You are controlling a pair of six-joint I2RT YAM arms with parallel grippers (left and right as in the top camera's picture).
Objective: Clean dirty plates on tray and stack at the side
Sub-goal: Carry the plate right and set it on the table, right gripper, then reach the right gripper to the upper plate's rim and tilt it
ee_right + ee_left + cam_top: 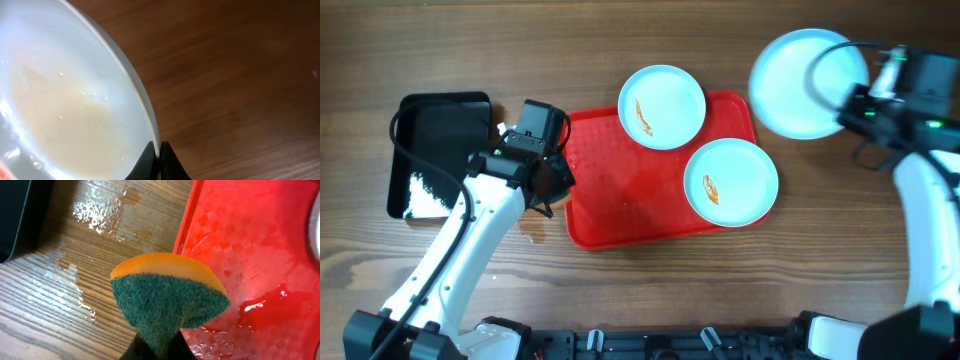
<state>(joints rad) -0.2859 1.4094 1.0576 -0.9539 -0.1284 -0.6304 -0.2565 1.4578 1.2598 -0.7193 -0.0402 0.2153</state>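
Two smeared plates (661, 107) on tray (610, 200) overhead, edges also in L wrist cam; wrist cams: L pincer (155, 349) clamps sponge (165, 295), R pincer (159, 161) pinches plate (75, 100) rim.

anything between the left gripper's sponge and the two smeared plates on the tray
Nothing visible: only bare, wet tray lies between the sponge and both smeared plates. The right gripper holds the third plate off the tray.

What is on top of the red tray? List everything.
Two plates sit on the tray: the upper plate and the lower plate, each with an orange-red smear, both overhanging its rim. Water beads its bare floor. What lies beneath them is hidden.
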